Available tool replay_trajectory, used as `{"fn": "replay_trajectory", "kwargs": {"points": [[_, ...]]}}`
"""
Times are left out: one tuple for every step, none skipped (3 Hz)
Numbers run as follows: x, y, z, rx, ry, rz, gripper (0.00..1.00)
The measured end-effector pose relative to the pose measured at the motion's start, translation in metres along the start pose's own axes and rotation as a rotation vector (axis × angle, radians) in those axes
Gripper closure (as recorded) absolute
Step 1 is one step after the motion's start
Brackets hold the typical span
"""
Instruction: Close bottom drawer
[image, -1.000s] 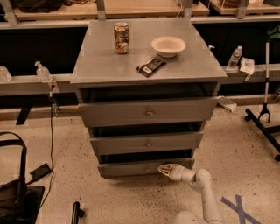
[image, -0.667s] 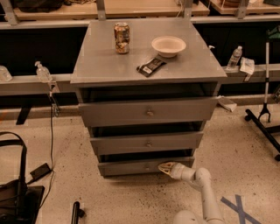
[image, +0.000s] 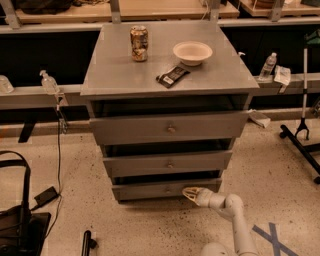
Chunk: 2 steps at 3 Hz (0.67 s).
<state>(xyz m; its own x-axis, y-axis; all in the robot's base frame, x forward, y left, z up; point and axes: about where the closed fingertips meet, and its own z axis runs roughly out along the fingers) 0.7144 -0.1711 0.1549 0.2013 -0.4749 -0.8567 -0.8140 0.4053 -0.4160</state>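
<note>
Speckled floor (image: 280, 165); the grey cabinet top (image: 115, 75) holds a can (image: 139, 44), bowl (image: 192, 52) and snack bar (image: 172, 76). The gripper (image: 192, 194) is at the bottom drawer (image: 150, 190) front's right; I cannot tell whether it is open.

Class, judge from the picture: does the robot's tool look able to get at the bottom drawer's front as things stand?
Probably yes: the tool sits right at the bottom drawer front, right of its knob, with nothing between them.
</note>
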Motion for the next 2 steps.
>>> {"fn": "replay_trajectory", "kwargs": {"points": [[0.006, 0.025, -0.031, -0.051, -0.030, 0.029, 1.00], [0.001, 0.039, -0.056, -0.123, -0.048, 0.111, 0.82]]}}
